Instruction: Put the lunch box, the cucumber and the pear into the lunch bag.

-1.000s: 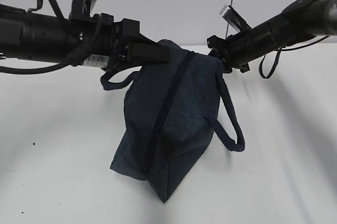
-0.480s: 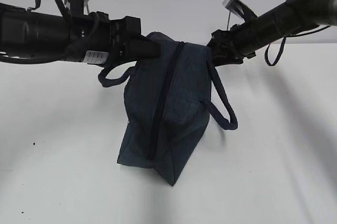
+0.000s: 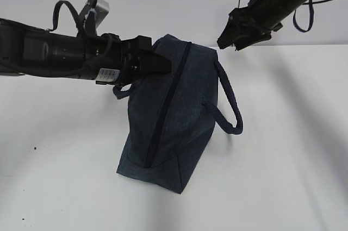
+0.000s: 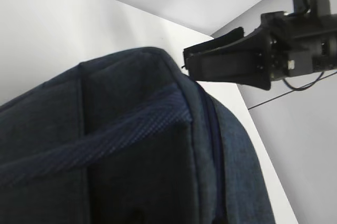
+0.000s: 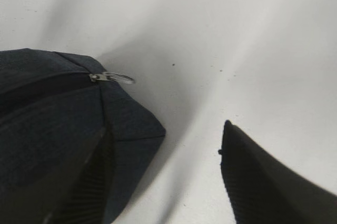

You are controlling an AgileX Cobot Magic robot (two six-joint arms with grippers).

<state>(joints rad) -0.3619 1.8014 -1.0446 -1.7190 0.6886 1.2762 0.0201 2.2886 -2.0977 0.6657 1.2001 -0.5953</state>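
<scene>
The lunch bag (image 3: 174, 114) stands tilted on the table (image 3: 283, 160), zipper (image 3: 166, 108) running down its long axis. The left gripper (image 3: 157, 63) presses its upper end, jaws opening. The right gripper (image 3: 231, 35) hovers released, just above the ring pull (image 5: 117, 78).

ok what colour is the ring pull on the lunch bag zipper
Silvery metal. The ring pull shows best in the right wrist view, at the end of the dark navy lunch bag.
</scene>
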